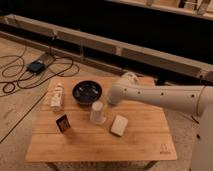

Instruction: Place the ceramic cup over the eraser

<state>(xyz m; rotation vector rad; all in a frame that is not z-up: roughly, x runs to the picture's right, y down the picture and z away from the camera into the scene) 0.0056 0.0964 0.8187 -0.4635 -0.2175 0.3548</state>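
Note:
The white ceramic cup (98, 113) stands on the wooden table (145, 142), just in front of the dark bowl. The eraser (63, 123), a small dark block with a reddish-brown face, stands to the cup's left, a cup's width away. My gripper (108, 102) is at the end of the white arm (160, 97), which reaches in from the right. It sits right at the cup's upper right side. I cannot tell whether it touches the cup.
A dark bowl (87, 92) sits behind the cup. A white bottle (57, 96) lies at the table's left. A pale flat block (119, 125) lies right of the cup. Cables and a small box (36, 67) lie on the floor at the left.

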